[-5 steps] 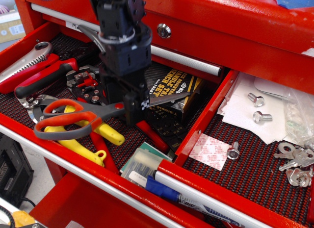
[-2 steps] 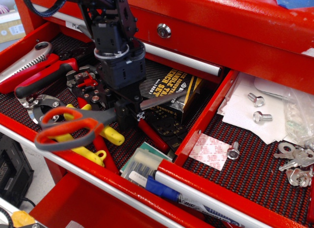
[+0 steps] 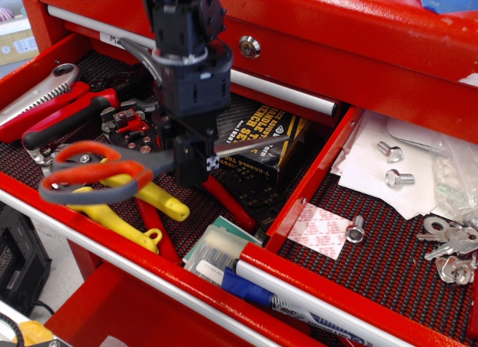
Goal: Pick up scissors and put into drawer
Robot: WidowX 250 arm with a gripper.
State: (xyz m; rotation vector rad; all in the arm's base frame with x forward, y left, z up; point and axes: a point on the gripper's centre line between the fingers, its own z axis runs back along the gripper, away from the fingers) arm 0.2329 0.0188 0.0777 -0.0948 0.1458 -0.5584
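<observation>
The scissors (image 3: 93,172) have orange-and-grey looped handles at the left and silver blades that run right under the gripper to a tip over a black box. My black gripper (image 3: 193,157) comes down from above and is shut on the scissors near their pivot. It holds them roughly level, just above the tools in the left compartment of the open red drawer (image 3: 157,266). The fingertips are partly hidden by the scissors.
Under the scissors lie yellow-handled pliers (image 3: 153,200), red-handled pliers (image 3: 67,116) and a black-and-yellow box (image 3: 261,142), with a hand saw apart at the far left. A red divider (image 3: 310,183) separates the right compartment, which holds bolts (image 3: 399,177), paper and keys (image 3: 452,246). A closed drawer with a lock (image 3: 249,46) is behind.
The gripper dipped down and left with the scissors, then rose again. The scissor handles now sit further left and a little higher than a second ago.
</observation>
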